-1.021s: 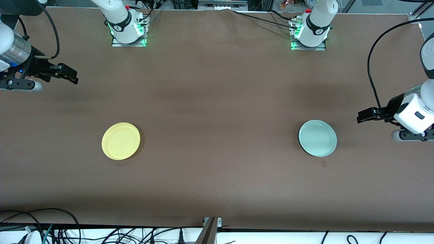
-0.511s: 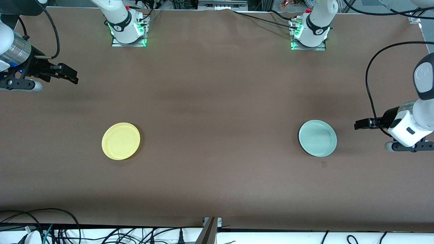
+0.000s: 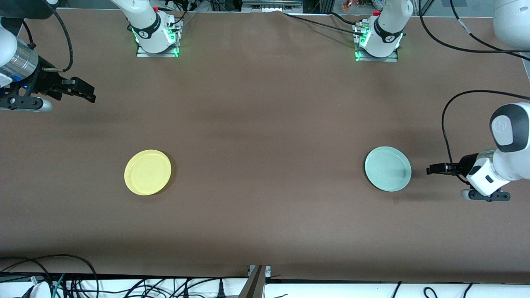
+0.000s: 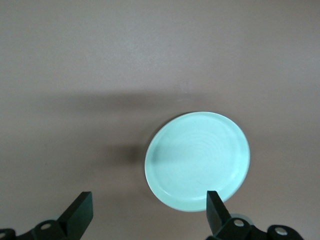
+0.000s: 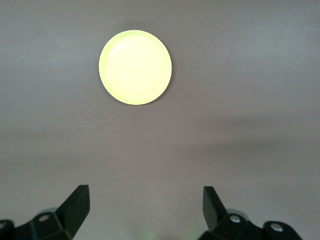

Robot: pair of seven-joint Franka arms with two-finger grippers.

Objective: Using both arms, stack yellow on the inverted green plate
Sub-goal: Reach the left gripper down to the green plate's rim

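In the front view, a small round pale-yellow plate (image 3: pixel 147 172) with a low raised rim lies rim-up on the brown table (image 3: pixel 265 136) toward the right arm's end, and a small round pale mint-green plate (image 3: pixel 388 169) of the same size lies toward the left arm's end, well apart from it and about equally near the front camera. The left arm's black two-finger gripper (image 3: pixel 434 169) is coming down well above the table beside the green plate, pointing at it without touching. The right arm's black two-finger gripper (image 3: pixel 87 93) waits in the air over the table's edge at its own end, well apart from the yellow plate. In the left wrist view, the left gripper's fingers (image 4: pixel 80 216) are spread wide and hold nothing, and the green plate (image 4: pixel 197 161) lies ahead of them with faint rings on its upturned face. In the right wrist view, the right gripper's fingers (image 5: pixel 76 207) are likewise spread and hold nothing, with the yellow plate (image 5: pixel 135 67) well ahead of them.
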